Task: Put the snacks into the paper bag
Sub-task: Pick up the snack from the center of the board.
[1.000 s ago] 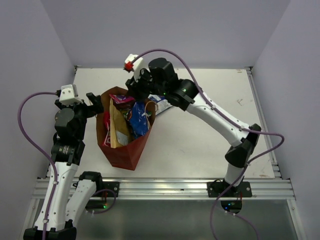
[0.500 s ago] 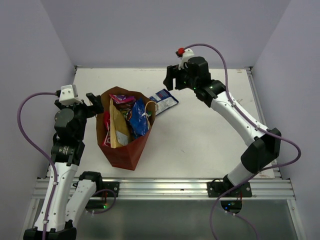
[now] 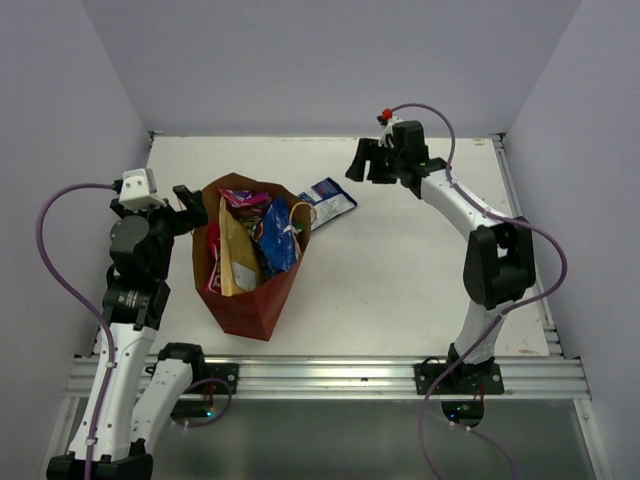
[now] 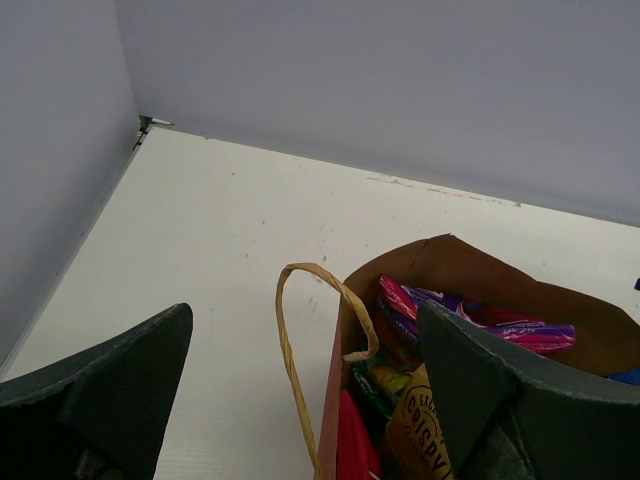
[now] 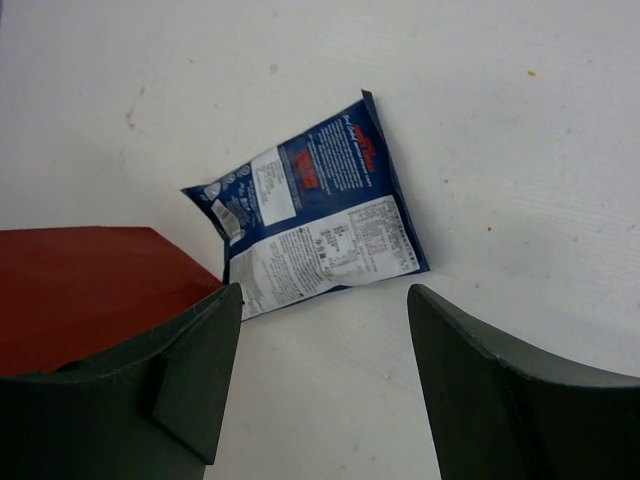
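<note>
Most snacks (image 3: 255, 235) sit in the paper bag (image 3: 250, 305) — one blue-white packet (image 3: 328, 198), seemingly the last, lies just outside — while the left gripper (image 4: 305, 330) and right gripper (image 5: 325, 300) both gape empty.

Paper bag (image 3: 252, 305), brown with red sides, standing open at left centre of the top view. It holds a purple-pink packet (image 3: 243, 198), a tan-gold packet (image 3: 236, 260) and a blue packet (image 3: 278, 238), all on end. A blue-white packet (image 3: 328, 200) lies flat just right of its rim.

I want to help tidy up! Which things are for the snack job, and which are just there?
For the job: tall brown paper bag with red sides; flat blue-and-white crinkly packet beside it; colourful packets inside it.
Just there: white table; purple cables; metal rail.
</note>
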